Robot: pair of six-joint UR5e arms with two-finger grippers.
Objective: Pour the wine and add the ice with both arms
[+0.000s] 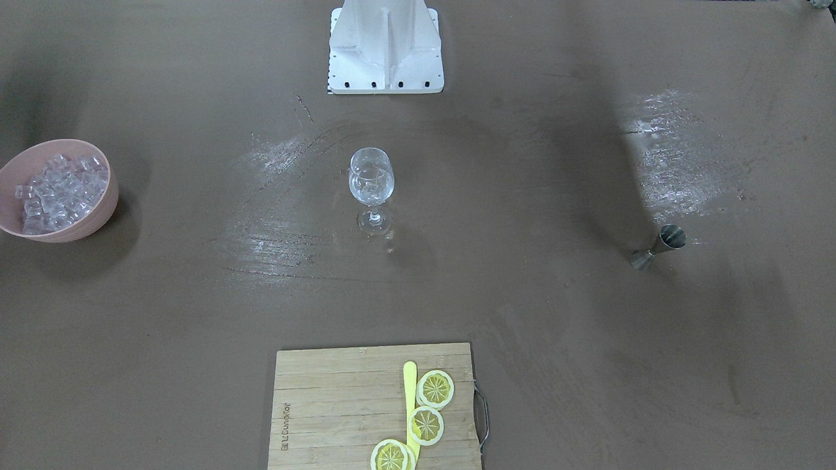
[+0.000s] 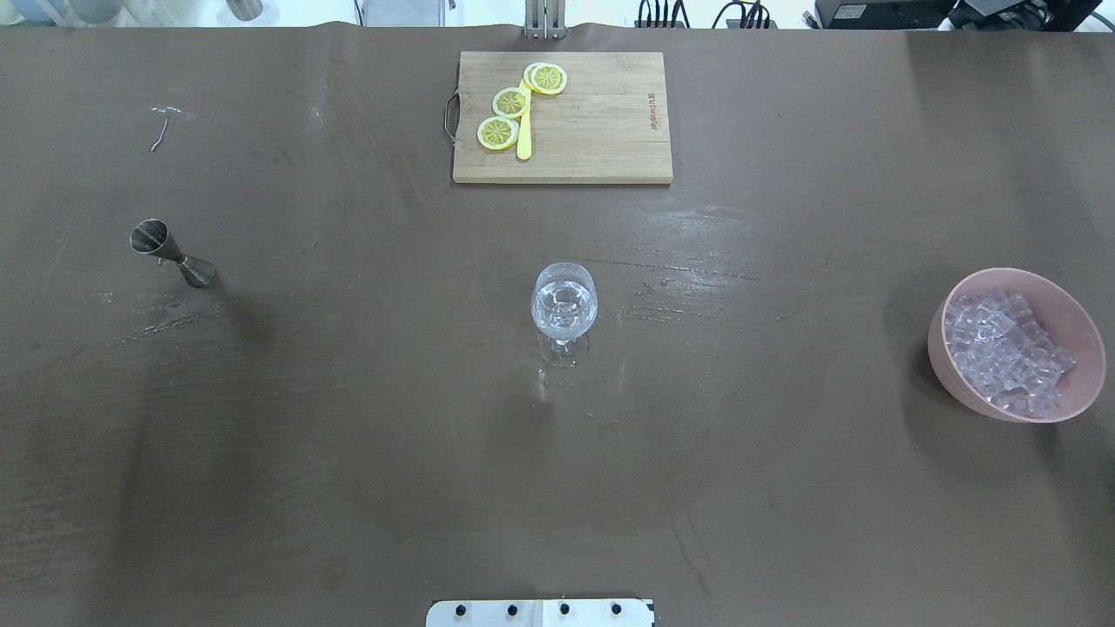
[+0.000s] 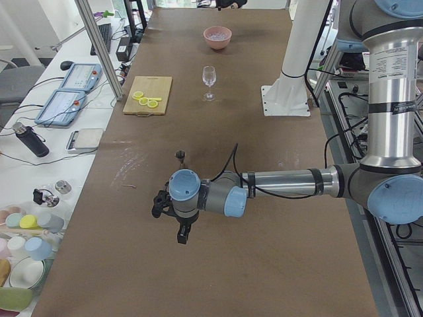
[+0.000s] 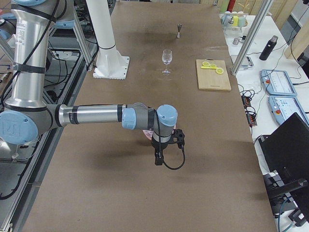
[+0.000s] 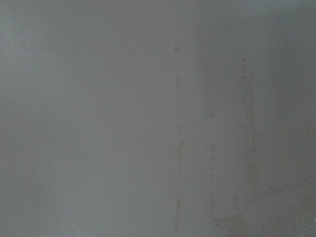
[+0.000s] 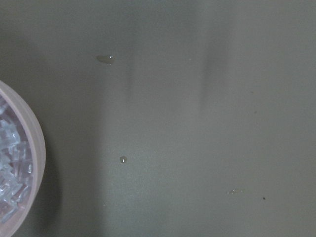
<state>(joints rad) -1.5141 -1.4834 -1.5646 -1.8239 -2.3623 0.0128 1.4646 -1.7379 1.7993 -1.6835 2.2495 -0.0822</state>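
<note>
Ice: many small clear glossy cubes [image 2: 1006, 348] heaped in a round pink bowl [image 2: 939, 348], which stands at the robot's right end of the brown table [image 2: 348, 435]. The right wrist view shows the bowl's rim at its left edge, with small droplets on the table beside it.

Clear stemmed wine glass [image 2: 564, 305]: upright at the table's centre, well apart from the bowl. Glinting clear matter sits in it; whether this is ice or liquid cannot be told.

Steel double-cone jigger [image 2: 172, 252]: upright at the robot's left end.

Bamboo cutting board [image 2: 601, 131]: at the far edge, bearing yellow lemon slices [image 2: 510, 102].

Left gripper [image 3: 182, 238]: pointing down near the jigger; finger spread cannot be judged.

Right gripper [image 4: 158, 159]: pointing down just beside the bowl; finger spread cannot be judged
</note>
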